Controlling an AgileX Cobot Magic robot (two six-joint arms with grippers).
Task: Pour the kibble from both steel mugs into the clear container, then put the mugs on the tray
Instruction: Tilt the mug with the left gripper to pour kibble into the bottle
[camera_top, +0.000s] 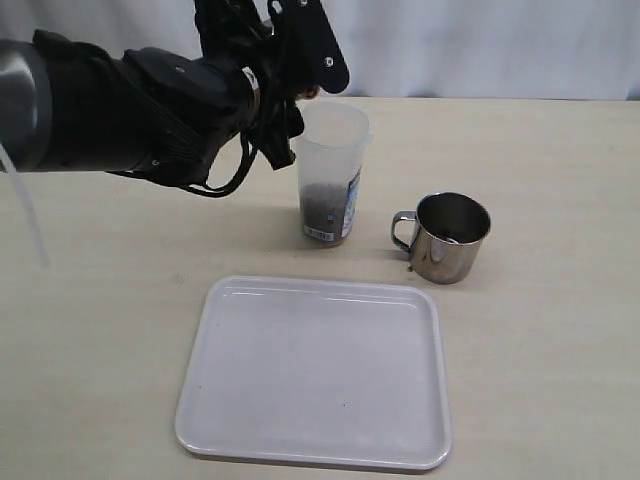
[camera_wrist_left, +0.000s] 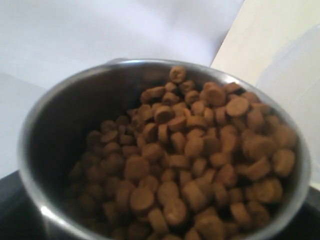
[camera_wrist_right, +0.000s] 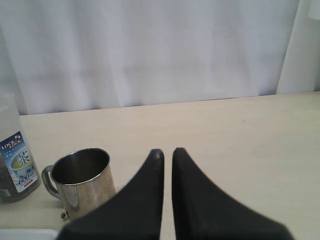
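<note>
Left gripper (camera_top: 290, 55) is up at the rim of the clear container (camera_top: 330, 150), jaws spread wide around the full mug (camera_wrist_left: 45, 150). That mug is loaded with kibble (camera_wrist_left: 200, 160). The container stands mid-desk (camera_top: 560, 330) toward the far edge and has a layer of kibble in its bottom. The empty mug (camera_top: 450, 238) sits upright just right of the container, not touching it. The tray (camera_top: 315, 370) lies at the near edge with nothing on it. Right gripper (camera_wrist_right: 166, 152) has its jaws pinched nearly together, holding nothing, and points toward the far edge.
</note>
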